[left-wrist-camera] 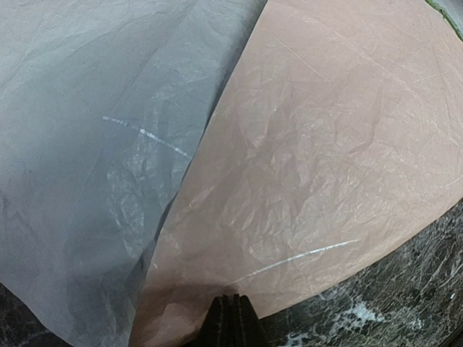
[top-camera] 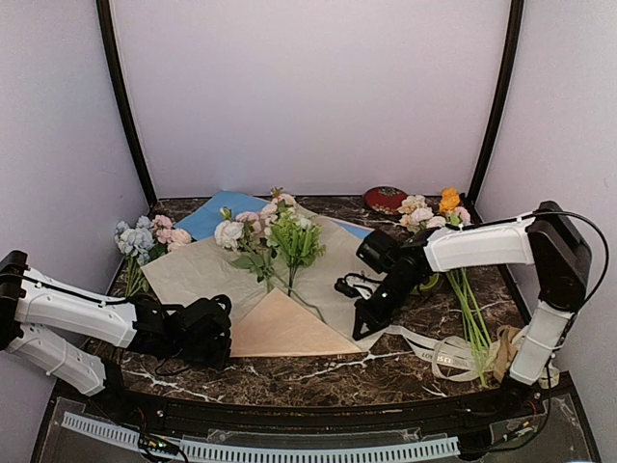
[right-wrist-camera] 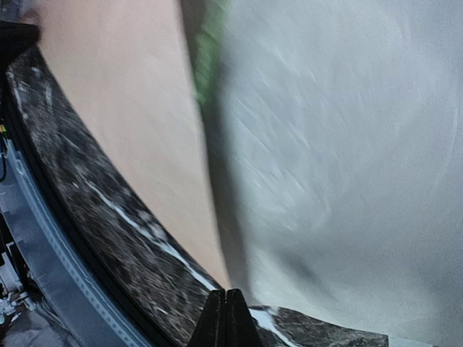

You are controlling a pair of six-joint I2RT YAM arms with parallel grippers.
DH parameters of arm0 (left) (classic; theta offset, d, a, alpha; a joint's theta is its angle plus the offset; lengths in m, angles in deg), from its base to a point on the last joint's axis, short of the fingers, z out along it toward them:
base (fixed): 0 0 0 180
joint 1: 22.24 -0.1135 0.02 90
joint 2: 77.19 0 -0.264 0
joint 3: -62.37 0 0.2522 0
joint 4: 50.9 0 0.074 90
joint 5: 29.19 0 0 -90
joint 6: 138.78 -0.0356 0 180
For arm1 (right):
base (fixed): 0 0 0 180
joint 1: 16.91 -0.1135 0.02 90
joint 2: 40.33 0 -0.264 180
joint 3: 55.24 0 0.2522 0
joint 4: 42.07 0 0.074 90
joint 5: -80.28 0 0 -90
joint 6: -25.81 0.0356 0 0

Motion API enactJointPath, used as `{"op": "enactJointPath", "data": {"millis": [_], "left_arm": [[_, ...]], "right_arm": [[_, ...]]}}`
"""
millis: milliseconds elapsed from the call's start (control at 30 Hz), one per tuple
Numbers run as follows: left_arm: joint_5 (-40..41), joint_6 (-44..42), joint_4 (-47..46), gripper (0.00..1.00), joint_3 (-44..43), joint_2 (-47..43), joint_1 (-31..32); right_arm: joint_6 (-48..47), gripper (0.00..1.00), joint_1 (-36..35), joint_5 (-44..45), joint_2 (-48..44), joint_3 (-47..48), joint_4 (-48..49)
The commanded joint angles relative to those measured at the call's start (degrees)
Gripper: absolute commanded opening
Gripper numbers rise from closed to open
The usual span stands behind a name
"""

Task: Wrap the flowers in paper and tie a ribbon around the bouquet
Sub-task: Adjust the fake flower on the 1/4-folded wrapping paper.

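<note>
One bunch of pink-and-cream flowers (top-camera: 262,236) lying mid-tabletop on the creased paper (top-camera: 193,270), blooms toward the far wall, stems pointing down at a near corner folded over to its peach side. Left fingers (left-wrist-camera: 221,327) closed at that flap's lower edge; pinching the sheet or merely resting at it, impossible to say. Right fingers (top-camera: 367,318) closed too, holding nothing visible, poised tip-down just beside the flap's right end. Ribbon (top-camera: 436,351) loose on the marble tabletop (top-camera: 318,376) to the right, near an orange-bloomed bunch (top-camera: 445,207); blue-bloomed bunch (top-camera: 133,241) and light blue sheet (top-camera: 207,217) at far left.

Judged as the first fold of the wrap: best done by drawing the flap snugly over the stems, crease flat, stems pinned.

Overhead view alone giving flowers, ribbon and both arms. Left wrist view giving the wrinkles and the pale face beside the peach one. Right wrist view blurred, giving little beyond paper, a green streak and the tabletop's rim.
</note>
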Motion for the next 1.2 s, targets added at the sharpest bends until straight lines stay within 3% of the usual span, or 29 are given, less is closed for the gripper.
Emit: {"op": "enactJointPath", "data": {"millis": [0, 67, 167, 300, 633, 1167], "left_arm": [[-1.9, -1.0, 7.8, 0.03, 3.1, 1.4, -0.4], [-1.7, -1.2, 7.7, 0.03, 3.0, 1.2, -0.4], [-1.3, -1.5, 7.5, 0.03, 2.9, 1.3, -0.4], [-1.3, -2.0, 6.9, 0.03, 2.8, 1.7, -0.5], [-1.4, -2.4, 5.9, 0.03, 3.0, 2.3, -0.4], [-1.1, -2.5, 5.7, 0.03, 3.0, 2.5, -0.5]], "right_arm": [[-0.4, 0.00, -6.0, 1.9, -1.4, 14.8, -2.2], [0.7, 0.00, -7.2, 1.0, 2.4, 19.6, -0.2], [2.9, 0.00, -7.0, 10.4, 7.9, 24.5, 0.7], [6.0, 0.02, -4.9, 13.4, 10.8, 23.5, 7.9], [8.5, 0.01, -4.3, 13.6, 16.9, 19.8, 12.9], [13.8, 0.00, -5.6, -4.0, 16.5, 13.7, 22.8]]}}
